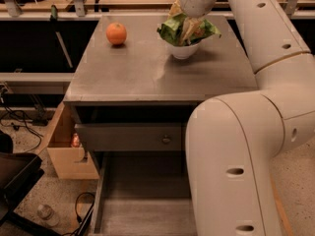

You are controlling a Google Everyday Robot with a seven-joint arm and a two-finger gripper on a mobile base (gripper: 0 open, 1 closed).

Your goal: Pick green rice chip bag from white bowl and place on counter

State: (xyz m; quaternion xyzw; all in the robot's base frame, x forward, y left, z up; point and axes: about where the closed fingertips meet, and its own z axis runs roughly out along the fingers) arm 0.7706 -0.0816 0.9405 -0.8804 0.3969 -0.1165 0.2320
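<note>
The green rice chip bag (173, 31) lies crumpled in the white bowl (182, 51) at the back right of the grey counter (147, 75). It spreads wider than the bowl's rim. My gripper (187, 22) hangs from the white wrist straight above the bowl and reaches down into the top of the bag. The near finger's tip shows in front of the bag; the far one is hidden.
A round orange (116, 33) sits on the counter's back left. My large white arm (236, 151) fills the right side and front. Below the counter are a drawer with a round knob (166, 139), an open lower drawer (142, 195) and a cardboard box (69, 146) at the left.
</note>
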